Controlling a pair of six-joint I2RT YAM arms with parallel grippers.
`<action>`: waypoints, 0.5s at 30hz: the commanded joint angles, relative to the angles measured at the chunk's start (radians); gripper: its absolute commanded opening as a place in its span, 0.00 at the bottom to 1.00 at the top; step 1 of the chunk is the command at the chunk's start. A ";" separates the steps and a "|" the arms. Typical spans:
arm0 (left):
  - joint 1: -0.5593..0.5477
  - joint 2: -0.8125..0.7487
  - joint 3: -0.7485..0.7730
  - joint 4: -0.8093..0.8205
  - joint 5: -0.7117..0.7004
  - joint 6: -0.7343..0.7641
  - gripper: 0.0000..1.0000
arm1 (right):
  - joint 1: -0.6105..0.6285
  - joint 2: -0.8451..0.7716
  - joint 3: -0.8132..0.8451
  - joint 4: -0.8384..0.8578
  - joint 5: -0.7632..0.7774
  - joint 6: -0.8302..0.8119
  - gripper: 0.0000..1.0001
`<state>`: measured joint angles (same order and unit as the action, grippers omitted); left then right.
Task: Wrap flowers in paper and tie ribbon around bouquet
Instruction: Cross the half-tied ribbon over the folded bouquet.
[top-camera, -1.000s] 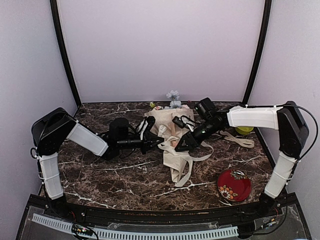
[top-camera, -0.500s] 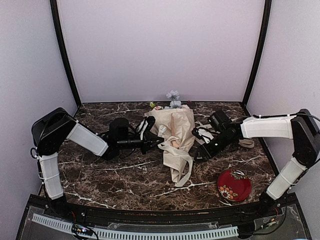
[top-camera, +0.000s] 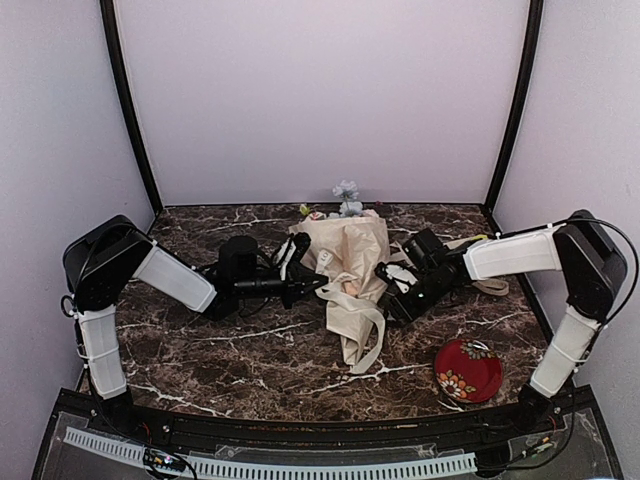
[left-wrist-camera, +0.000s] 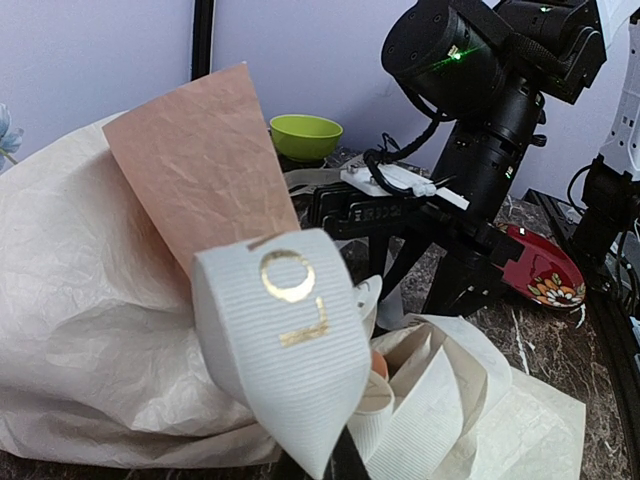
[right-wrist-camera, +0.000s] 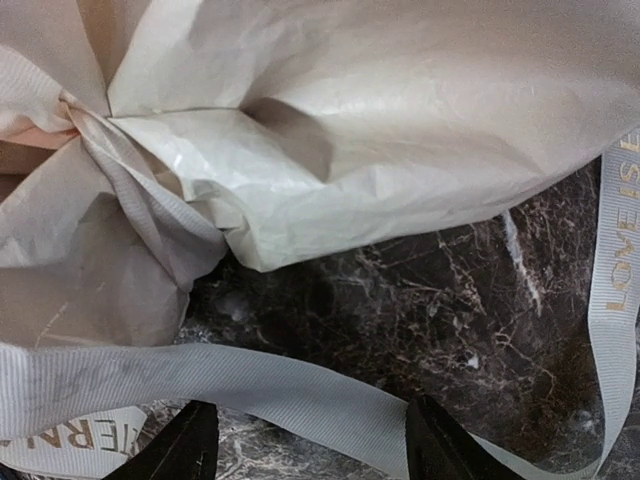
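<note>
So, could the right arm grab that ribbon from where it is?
Probably yes. Its jaws stand open, and a stretch of ribbon lies flat on the table just ahead of them, nothing covering it. The paper sits just beyond.
</note>
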<state>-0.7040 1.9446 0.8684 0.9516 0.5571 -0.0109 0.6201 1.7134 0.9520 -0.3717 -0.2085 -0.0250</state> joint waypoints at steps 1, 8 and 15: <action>0.005 -0.049 -0.003 0.004 0.006 0.011 0.00 | 0.010 0.024 0.030 0.077 -0.009 -0.005 0.64; 0.004 -0.053 0.000 0.000 0.010 0.012 0.00 | 0.010 0.016 0.039 0.115 0.019 -0.028 0.26; 0.005 -0.054 0.001 -0.002 0.009 0.014 0.00 | 0.009 -0.046 0.048 0.094 0.011 -0.032 0.00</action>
<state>-0.7040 1.9446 0.8684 0.9474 0.5579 -0.0074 0.6239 1.7241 0.9699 -0.2863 -0.1970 -0.0509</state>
